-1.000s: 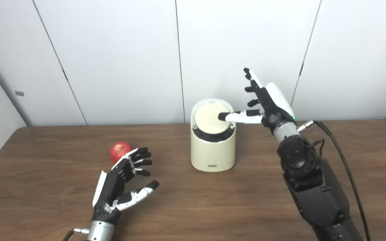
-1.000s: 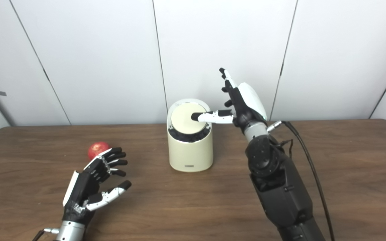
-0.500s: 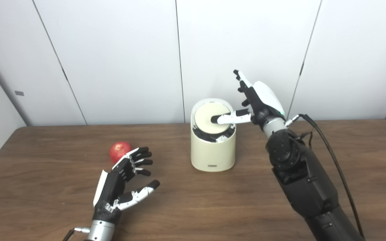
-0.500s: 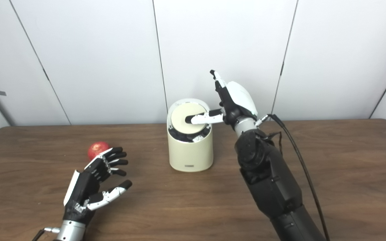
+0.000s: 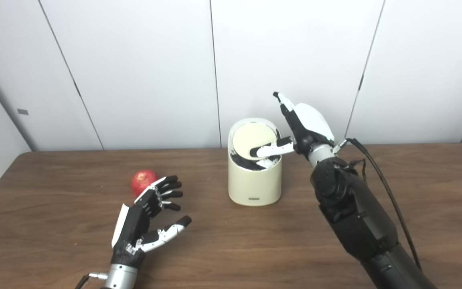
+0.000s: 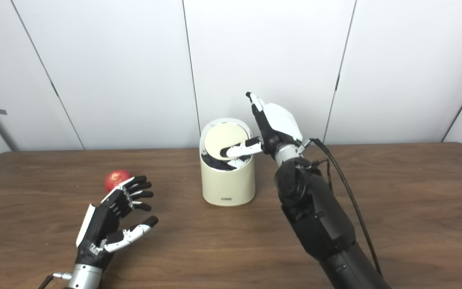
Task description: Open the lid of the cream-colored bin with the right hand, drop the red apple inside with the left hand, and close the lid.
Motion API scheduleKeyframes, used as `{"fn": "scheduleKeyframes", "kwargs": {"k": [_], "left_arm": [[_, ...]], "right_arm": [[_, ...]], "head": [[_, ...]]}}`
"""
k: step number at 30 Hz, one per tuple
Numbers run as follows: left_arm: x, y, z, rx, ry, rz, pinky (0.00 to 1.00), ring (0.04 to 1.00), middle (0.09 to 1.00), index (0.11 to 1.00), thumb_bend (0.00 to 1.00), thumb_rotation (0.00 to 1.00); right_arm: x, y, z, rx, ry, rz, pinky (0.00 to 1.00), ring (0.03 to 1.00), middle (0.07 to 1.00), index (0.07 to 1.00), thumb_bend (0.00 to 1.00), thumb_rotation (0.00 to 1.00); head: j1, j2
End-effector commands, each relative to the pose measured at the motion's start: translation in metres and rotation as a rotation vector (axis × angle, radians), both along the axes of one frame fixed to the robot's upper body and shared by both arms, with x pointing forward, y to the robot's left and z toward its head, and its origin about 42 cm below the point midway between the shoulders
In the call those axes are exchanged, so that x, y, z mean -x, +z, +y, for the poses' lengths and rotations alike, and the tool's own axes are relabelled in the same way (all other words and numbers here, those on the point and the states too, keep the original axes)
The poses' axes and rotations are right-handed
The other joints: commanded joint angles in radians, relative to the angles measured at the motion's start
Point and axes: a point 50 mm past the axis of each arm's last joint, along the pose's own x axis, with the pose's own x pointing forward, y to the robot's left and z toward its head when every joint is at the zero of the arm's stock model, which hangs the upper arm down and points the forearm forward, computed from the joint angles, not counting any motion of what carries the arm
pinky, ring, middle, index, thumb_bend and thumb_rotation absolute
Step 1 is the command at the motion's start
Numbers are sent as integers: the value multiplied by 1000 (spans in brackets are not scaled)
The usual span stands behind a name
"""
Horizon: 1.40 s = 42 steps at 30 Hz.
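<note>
Left eye view: looking down from head height, facing the wall.
Right eye view: sitting slightly rightward.
Overlap: both are sharing the table (image 5: pixel 231 257).

The right hand (image 5: pixel 301 128) and tilted lid (image 5: pixel 251 138) block the bin (image 5: pixel 255 180) mouth.

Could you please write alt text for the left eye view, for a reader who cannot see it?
The robot's right hand presses its thumb on the tilted round lid of a cream-colored bin standing on a brown wooden table. The left hand hovers open, empty, just in front of a red apple lying left of the bin.
</note>
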Motion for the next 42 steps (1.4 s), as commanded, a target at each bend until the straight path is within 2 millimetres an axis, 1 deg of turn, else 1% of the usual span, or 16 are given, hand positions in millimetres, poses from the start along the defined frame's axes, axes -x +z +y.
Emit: {"fn": "scheduleKeyframes", "kwargs": {"k": [1, 11, 15, 18, 21, 23, 27, 28, 30, 32, 33, 34, 35, 37, 39, 42], "left_arm": [[7, -9, -9, 32, -2, 21, 585, 722, 778, 811, 608, 0], [8, -9, -8, 36, 1, 26, 582, 717, 774, 805, 615, 0], [8, -8, -8, 32, 5, 24, 578, 717, 774, 803, 614, 0], [7, -8, -9, 32, 7, 24, 579, 717, 773, 804, 614, 0], [7, -8, -9, 38, 8, 24, 577, 717, 774, 805, 616, 0], [7, -8, -9, 37, 13, 24, 577, 717, 772, 804, 618, 0], [6, -9, -7, 38, 15, 26, 581, 719, 773, 806, 618, 0], [6, -9, -8, 38, 15, 25, 579, 714, 771, 803, 617, 0], [6, -8, -8, 35, 15, 23, 577, 711, 770, 801, 617, 0], [6, -9, -8, 41, 13, 26, 578, 712, 767, 801, 614, 0], [6, -9, -8, 40, 12, 26, 579, 712, 767, 801, 613, 0], [6, -9, -8, 36, 12, 24, 579, 712, 768, 802, 612, 0], [6, -9, -8, 32, 12, 22, 579, 711, 770, 803, 610, 0], [6, -9, -8, 32, 12, 21, 579, 709, 769, 801, 612, 0], [6, -9, -7, 29, 13, 21, 579, 709, 769, 801, 615, 0], [6, -8, -7, 24, 17, 22, 570, 709, 768, 799, 616, 0]], "right_arm": [[-3, 18, 1, 58, -7, -75, 808, 915, 977, 980, 952, 318], [-1, 12, 3, 265, -46, -64, 802, 916, 978, 973, 899, 266], [5, 23, -2, 137, -30, -85, 805, 910, 963, 961, 874, 308], [11, 36, -12, 16, -18, -116, 711, 868, 937, 941, 827, 393], [18, 42, -26, -78, -5, -155, 670, 846, 928, 940, 797, 424], [27, 40, -37, -158, 6, -182, 608, 795, 894, 921, 810, 401], [41, 19, -63, -285, 24, -207, 652, 821, 909, 911, 817, 311], [44, 15, -68, -290, 18, -206, 698, 865, 932, 907, 825, 319], [51, 3, -78, -320, 20, -194, 715, 886, 948, 904, 828, 325], [61, -12, -88, -367, 43, -182, 741, 914, 989, 909, 783, 287], [66, -19, -92, -375, 44, -177, 751, 916, 984, 907, 773, 278], [71, -25, -95, -364, 35, -163, 753, 906, 961, 906, 771, 289], [75, -29, -97, -354, 28, -154, 722, 857, 910, 910, 780, 339], [88, -43, -103, -350, 27, -120, 699, 821, 879, 917, 790, 360], [99, -54, -106, -365, 38, -103, 689, 807, 870, 921, 801, 366], [112, -69, -108, -406, 67, -101, 688, 813, 879, 909, 810, 308]], "head": [[1, 2], [1, 9], [1, 9], [3, 6], [7, 3], [7, 3], [5, -3], [5, -3], [4, -4], [2, -3], [1, -3], [1, -3], [1, -3], [1, -2], [1, -2], [1, -2]]}}
